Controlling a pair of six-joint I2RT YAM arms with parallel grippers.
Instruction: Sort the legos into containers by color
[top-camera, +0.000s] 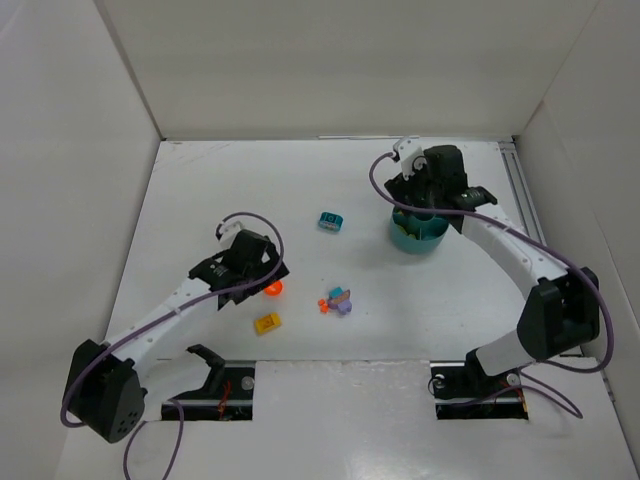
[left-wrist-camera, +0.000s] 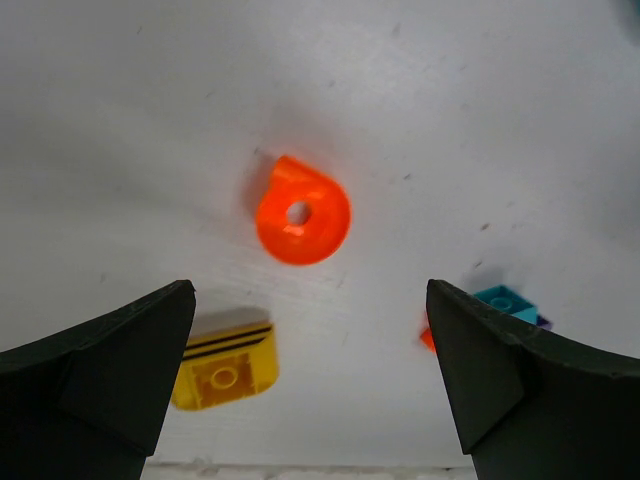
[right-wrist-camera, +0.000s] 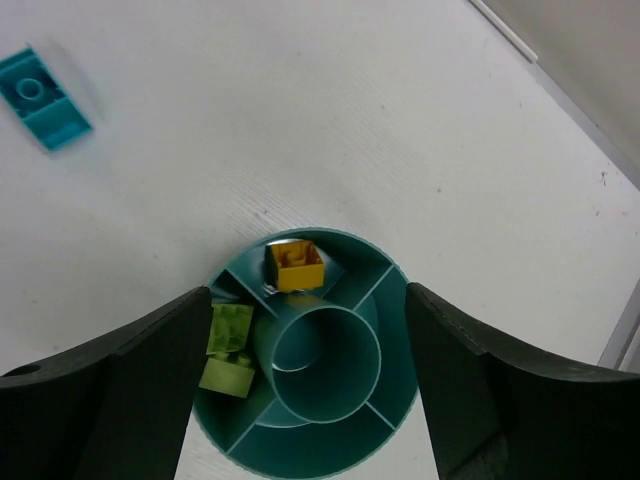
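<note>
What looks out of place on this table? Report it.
Nothing looks spilled or broken. The one oddity is a clump of teal, purple and orange legos touching mid-table; whether they are clipped together cannot be told. The teal bowl stands upright.

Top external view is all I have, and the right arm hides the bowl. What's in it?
Observer: One yellow-orange brick lies in an outer compartment of the teal bowl.
Operator: Anything else?
Observer: Two yellow-green bricks share the compartment next to it.
Operator: Is the right gripper holding one?
Observer: No, the right gripper hangs over the bowl, jaws open and empty.
</note>
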